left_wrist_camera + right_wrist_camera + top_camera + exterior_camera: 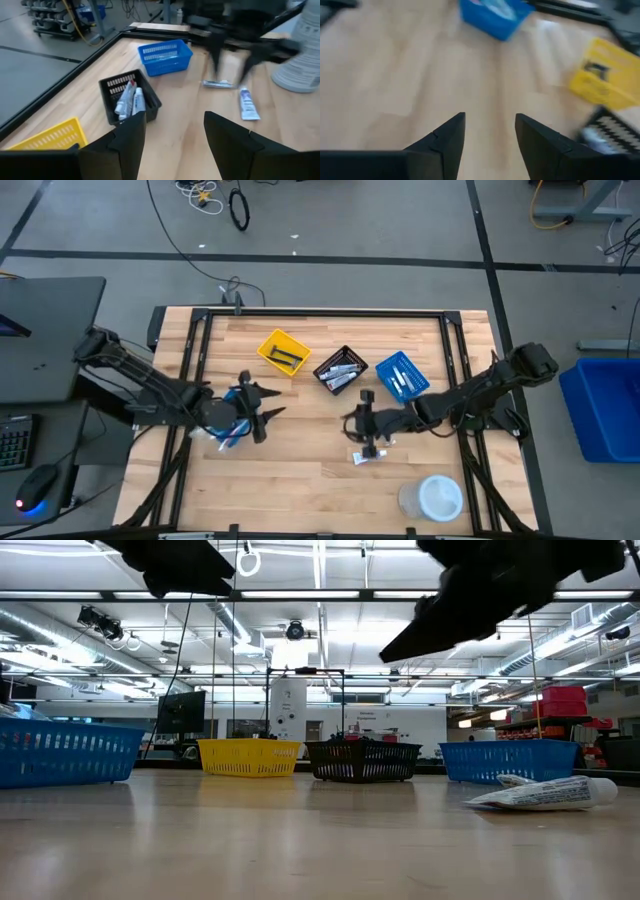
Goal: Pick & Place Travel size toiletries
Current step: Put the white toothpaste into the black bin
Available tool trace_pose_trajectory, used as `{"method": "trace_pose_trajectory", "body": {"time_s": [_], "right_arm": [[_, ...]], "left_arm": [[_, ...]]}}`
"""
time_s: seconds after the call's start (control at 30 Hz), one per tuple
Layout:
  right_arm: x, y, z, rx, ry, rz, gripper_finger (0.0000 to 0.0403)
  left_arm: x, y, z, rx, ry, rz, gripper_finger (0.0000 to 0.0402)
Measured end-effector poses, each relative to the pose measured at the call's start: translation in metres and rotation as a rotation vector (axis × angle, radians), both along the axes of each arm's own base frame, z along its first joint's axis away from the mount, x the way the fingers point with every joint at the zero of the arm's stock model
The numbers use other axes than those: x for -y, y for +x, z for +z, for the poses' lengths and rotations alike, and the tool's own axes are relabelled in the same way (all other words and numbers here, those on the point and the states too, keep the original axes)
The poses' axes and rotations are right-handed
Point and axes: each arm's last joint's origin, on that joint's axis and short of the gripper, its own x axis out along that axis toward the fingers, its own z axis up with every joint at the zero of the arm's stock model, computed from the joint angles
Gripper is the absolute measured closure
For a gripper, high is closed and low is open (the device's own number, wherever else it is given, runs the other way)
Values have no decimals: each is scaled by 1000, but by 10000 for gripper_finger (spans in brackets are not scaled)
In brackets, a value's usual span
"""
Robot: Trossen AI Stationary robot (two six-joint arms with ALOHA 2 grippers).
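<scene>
Two toiletries lie loose on the table [300, 470] below the right gripper [362, 423] (jaws part open, holding nothing): the tube [246, 104] looks light, soft and slippery, best pinched across its middle.

My right wrist view is smeared with blur; the black bin [615, 132] is cut by its edge. From above, items in the yellow bin [283, 351] and under my left tool [252, 409] are too small to identify.
</scene>
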Motion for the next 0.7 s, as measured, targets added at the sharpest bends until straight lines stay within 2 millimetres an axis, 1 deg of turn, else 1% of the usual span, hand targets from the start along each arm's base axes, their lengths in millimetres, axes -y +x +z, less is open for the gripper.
{"method": "trace_pose_trajectory", "body": {"time_s": [0.1, 0.2, 0.27, 0.37, 0.47, 0.57, 0.7], "right_arm": [[-16, -7, -2, -32, 53, 87, 214], [-30, -17, -9, -141, 137, 182, 196], [-35, -25, -15, -235, 193, 178, 181], [-37, -36, -26, -378, 215, 119, 160], [-37, -41, -36, -454, 198, 53, 144], [-37, -40, -46, -500, 184, 31, 136], [-39, -38, -61, -563, 179, 40, 135]], "left_arm": [[-5, 2, 0, -1, 0, 24, 193], [-11, 4, 0, -1, 0, 48, 193], [-14, 5, 0, -4, 6, 63, 193], [-20, 7, 0, -11, 22, 82, 193], [-25, 8, 0, -11, 23, 108, 193], [-30, 9, -1, -13, 13, 136, 193], [-34, 10, -1, -15, 12, 154, 193]]}}
